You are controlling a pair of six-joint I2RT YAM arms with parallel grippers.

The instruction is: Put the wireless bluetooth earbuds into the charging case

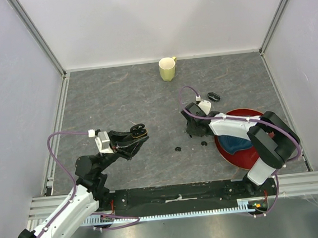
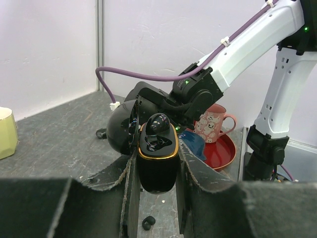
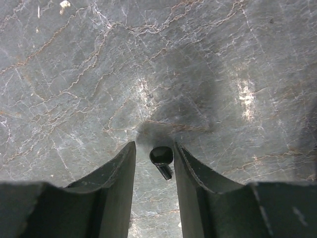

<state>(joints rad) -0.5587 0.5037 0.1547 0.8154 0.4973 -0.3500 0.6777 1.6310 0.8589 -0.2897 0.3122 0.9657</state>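
Observation:
My left gripper (image 1: pixel 137 131) (image 2: pixel 157 151) is shut on the charging case (image 2: pixel 157 166), a glossy black pod with a gold rim, held above the table. Its lid (image 2: pixel 121 130) hangs open to the left, and a glossy black earbud (image 2: pixel 159 124) sits at the far end of its top. My right gripper (image 1: pixel 195 131) (image 3: pixel 154 145) points down at the table with its jaws open around an earbud (image 3: pixel 162 159) that lies on the surface closer to the right finger. More earbuds (image 1: pixel 178 149) (image 1: pixel 214 97) lie on the table, one of them below the case (image 2: pixel 147 223).
A yellow-green mug (image 1: pixel 167 68) stands at the back centre. A red plate (image 1: pixel 243 113) at the right holds a blue bowl (image 1: pixel 234 144) and a pink mug (image 2: pixel 214 124). Grey walls (image 1: pixel 9 83) and metal rails enclose the table.

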